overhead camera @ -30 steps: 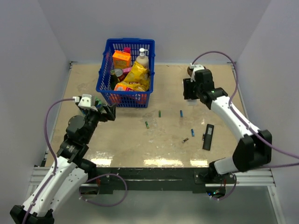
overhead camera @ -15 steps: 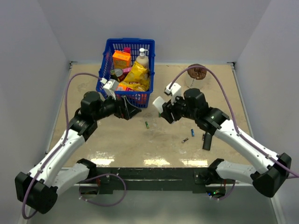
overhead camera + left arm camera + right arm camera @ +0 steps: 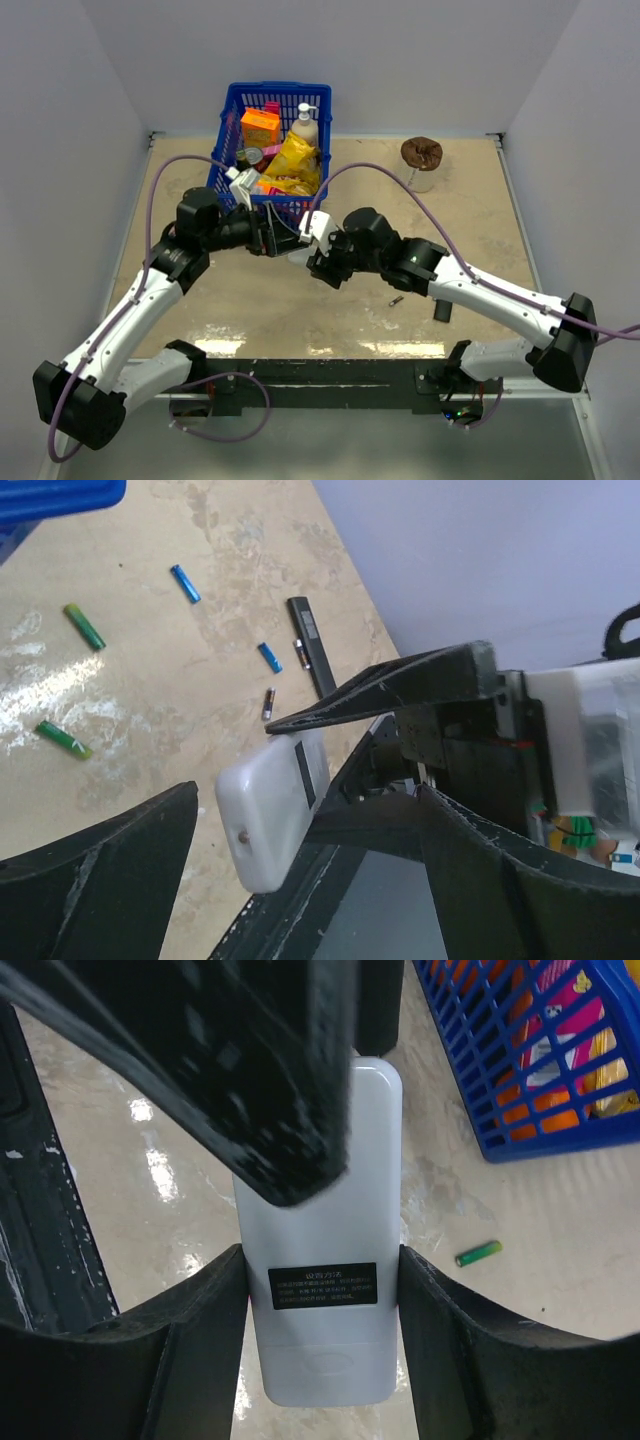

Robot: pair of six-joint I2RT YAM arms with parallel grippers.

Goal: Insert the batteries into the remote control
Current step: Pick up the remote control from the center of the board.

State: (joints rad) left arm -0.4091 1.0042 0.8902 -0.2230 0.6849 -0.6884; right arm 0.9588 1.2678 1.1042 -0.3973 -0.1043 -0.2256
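The white remote control (image 3: 320,1290) is clamped by its sides between my right gripper's (image 3: 320,1260) fingers (image 3: 200,1340), dark label up, raised over the table's middle (image 3: 300,256). My left gripper (image 3: 305,798) is open, its jaws wide on either side of the remote's (image 3: 270,815) far end; I cannot tell if they touch it. The grippers meet in the top view, left (image 3: 278,236), right (image 3: 318,260). Batteries lie on the table: blue (image 3: 185,583), green (image 3: 84,626), green (image 3: 63,739), blue (image 3: 269,657), dark (image 3: 268,703). One green battery (image 3: 478,1252) and the dark one (image 3: 397,299) also show.
A blue basket (image 3: 222,135) of groceries stands at the back, just behind the grippers; it also shows in the right wrist view (image 3: 470,1080). A slim black remote (image 3: 312,650) lies right of the batteries. A brown-topped cup (image 3: 421,155) is at the back right.
Both arms swung to the table's middle. The right gripper carried the white remote from the back right to the centre. The left gripper came in from the left and now brackets its end.
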